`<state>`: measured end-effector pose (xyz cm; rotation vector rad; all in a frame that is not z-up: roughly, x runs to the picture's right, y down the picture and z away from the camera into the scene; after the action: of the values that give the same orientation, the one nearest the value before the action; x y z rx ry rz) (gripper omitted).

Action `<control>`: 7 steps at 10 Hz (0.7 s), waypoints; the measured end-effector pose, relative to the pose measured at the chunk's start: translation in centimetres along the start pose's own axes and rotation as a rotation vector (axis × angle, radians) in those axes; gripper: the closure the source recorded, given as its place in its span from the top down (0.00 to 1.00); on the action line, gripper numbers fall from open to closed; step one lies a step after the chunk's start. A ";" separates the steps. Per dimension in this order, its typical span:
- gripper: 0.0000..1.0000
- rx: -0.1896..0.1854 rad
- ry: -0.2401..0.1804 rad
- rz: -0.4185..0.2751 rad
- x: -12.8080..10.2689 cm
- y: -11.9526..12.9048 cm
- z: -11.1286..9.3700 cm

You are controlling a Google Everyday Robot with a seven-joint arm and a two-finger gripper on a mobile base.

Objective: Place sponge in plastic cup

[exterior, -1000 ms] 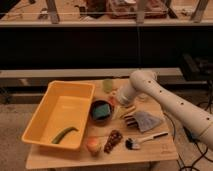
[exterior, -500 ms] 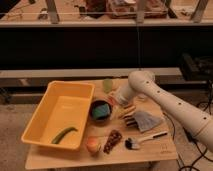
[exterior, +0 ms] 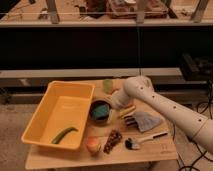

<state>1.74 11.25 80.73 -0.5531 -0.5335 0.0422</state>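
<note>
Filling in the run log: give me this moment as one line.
gripper: at bowl's right rim | sponge: in bowl | cup: behind bowl | step: likely reaching for sponge

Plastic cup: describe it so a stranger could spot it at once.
Find the big yellow bin. Just beyond its far right corner, near the back edge of the table, stands the plastic cup, behind the end effector. It is pale yellow-green and narrower than the dark bowl in front.

The teal sponge [exterior: 102, 112] lies in a dark bowl [exterior: 93, 107]. Just right of the bowl hangs the gripper [exterior: 118, 104] on its white arm [exterior: 165, 107]. Behind the bowl stands the pale plastic cup [exterior: 108, 85]. A yellow bin [exterior: 44, 107] sits left of the bowl, and a grey cloth [exterior: 146, 121] lies farther right.
</note>
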 end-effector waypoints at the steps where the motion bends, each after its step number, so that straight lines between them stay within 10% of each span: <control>1: 0.78 0.012 0.011 -0.012 0.2 -0.1 0.2; 7: 0.37 0.026 0.039 -0.028 1.1 -0.9 1.0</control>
<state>2.08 11.17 82.48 -0.5203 -0.5018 0.0120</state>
